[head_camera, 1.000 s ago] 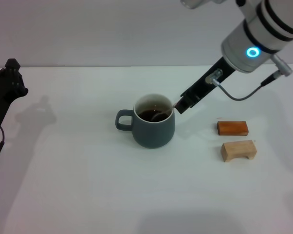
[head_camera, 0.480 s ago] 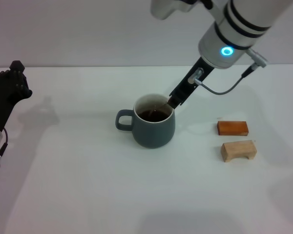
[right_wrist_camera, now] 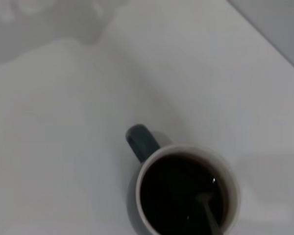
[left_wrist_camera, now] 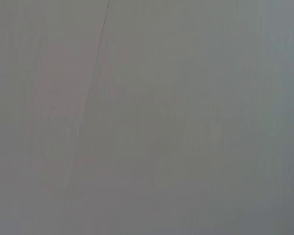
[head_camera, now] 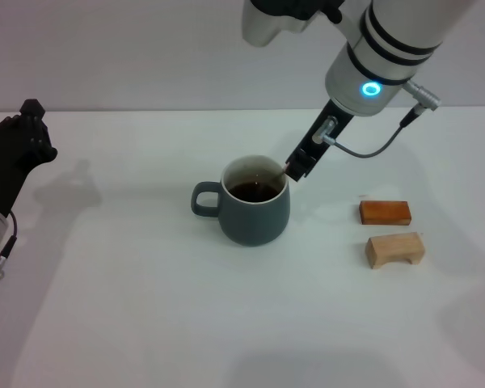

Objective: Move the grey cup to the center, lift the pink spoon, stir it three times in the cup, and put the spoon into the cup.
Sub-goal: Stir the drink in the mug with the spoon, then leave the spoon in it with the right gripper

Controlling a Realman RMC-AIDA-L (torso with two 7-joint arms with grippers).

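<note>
At the far left edge of the white table [head_camera: 129, 323], the left gripper [head_camera: 20, 141] hangs parked, well apart from the work; whether it is clenched or released cannot be told. Near the middle stands the grey cup [head_camera: 255, 212], its handle pointing left and dark liquid inside. The pink spoon [head_camera: 276, 177] has its metal bowl sunk in the liquid on the cup's right side, the neck leaning over the right rim. The right gripper [head_camera: 297, 168] sits just above that rim, clenched on the spoon's handle, which its fingers hide. The step in hand looks like stirring: the circles should stay small and inside the wall, with the bowl kept low in the liquid and the neck off the rim, so the cup neither slides nor splashes. To the right lie an orange block [head_camera: 385, 212] and, nearer, a pale wooden block [head_camera: 395, 249], both clear of the arm.
</note>
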